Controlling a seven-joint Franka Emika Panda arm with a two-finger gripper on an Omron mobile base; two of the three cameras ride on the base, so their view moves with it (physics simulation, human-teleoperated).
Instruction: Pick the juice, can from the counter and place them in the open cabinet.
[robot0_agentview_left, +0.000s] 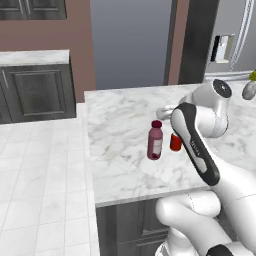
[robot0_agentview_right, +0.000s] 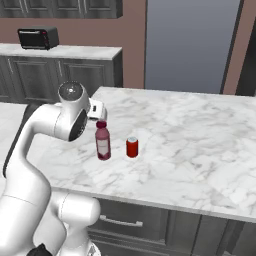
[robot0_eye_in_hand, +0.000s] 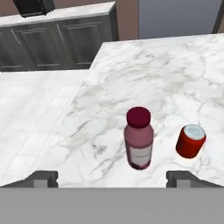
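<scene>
Both juice (robot0_eye_in_hand: 139, 139) and can (robot0_eye_in_hand: 191, 140) stand upright

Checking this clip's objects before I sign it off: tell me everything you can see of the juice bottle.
The juice is a maroon-pink bottle, plastic by its look, with a dark red cap and a pale label on its body. It stands upright and capped on the marble counter, toward the front left part of the slab. The small red can stands beside it, apart from it. Nothing grips or touches the bottle except the counter; the gripper hangs open in front of it.
</scene>
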